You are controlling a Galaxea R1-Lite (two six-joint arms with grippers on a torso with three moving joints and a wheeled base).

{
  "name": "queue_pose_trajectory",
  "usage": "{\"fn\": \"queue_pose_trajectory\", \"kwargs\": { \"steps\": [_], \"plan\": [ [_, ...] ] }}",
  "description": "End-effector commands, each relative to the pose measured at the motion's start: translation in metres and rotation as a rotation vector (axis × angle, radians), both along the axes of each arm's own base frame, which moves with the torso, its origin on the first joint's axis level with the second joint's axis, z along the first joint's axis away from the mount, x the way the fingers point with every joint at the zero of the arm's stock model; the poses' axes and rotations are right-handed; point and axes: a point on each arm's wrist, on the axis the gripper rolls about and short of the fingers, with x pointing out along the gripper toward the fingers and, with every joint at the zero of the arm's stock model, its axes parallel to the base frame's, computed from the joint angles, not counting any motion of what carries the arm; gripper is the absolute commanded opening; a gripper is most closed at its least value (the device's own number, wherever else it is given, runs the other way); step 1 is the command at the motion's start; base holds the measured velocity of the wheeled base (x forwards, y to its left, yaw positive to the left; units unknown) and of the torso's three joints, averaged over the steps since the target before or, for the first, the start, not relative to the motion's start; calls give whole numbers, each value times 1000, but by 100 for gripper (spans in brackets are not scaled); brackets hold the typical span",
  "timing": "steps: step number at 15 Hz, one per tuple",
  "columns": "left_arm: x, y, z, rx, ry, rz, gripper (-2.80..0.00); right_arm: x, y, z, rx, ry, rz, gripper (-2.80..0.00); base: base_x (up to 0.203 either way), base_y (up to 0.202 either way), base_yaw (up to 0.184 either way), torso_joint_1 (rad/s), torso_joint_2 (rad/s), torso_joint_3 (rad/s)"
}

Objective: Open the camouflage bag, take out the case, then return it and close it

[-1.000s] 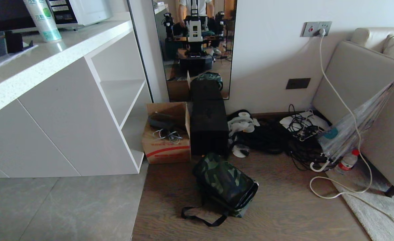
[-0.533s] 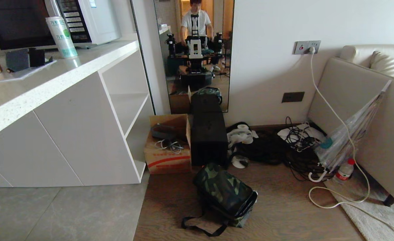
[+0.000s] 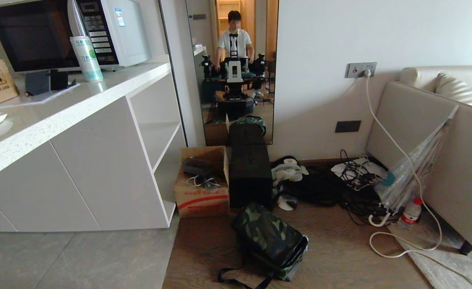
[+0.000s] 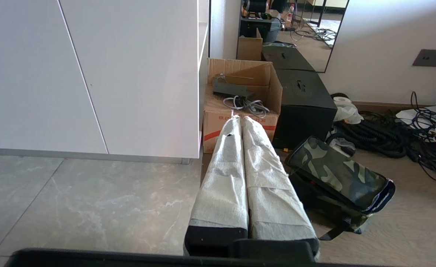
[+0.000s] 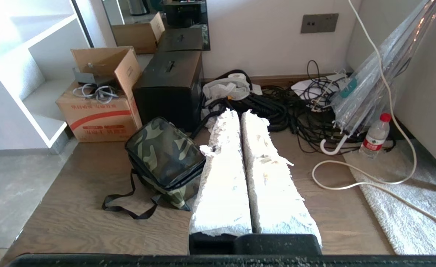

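The camouflage bag (image 3: 270,239) lies shut on the wooden floor, tilted, with its black strap (image 3: 240,281) trailing toward me. It also appears in the left wrist view as the bag (image 4: 338,172) and in the right wrist view as the bag (image 5: 164,150). The case is hidden. My left gripper (image 4: 240,118) hangs shut and empty, short of the bag and to its left. My right gripper (image 5: 239,112) is shut and empty too, to the bag's right. Neither arm shows in the head view.
Behind the bag stand a tall plain black box (image 3: 250,174) and a cardboard box (image 3: 203,192) holding cables. A white cabinet (image 3: 99,160) is at left. Cable heaps (image 3: 356,188), an umbrella (image 3: 416,164), a water bottle (image 3: 410,214), a sofa (image 3: 440,132) and a rug (image 3: 452,265) are at right. A mirror (image 3: 236,72) reflects a person.
The whole head view has slid downward as the camera tilted up, bringing the microwave and more of the mirror into view. The bag and other things have not moved.
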Motion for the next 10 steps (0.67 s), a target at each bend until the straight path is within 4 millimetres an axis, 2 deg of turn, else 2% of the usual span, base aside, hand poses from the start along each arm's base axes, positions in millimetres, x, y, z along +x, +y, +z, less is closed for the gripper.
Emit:
{"fn": "queue_pose_trajectory", "kwargs": {
  "steps": [1, 10],
  "plan": [
    [0, 0, 0, 0, 1, 0, -280, 0, 0, 0, 1, 3, 1, -280, 0, 0, 0, 0, 0, 0],
    [0, 0, 0, -1, 1, 0, -280, 0, 0, -1, 5, 5, 2, -280, 0, 0, 0, 0, 0, 0]
  ]
}}
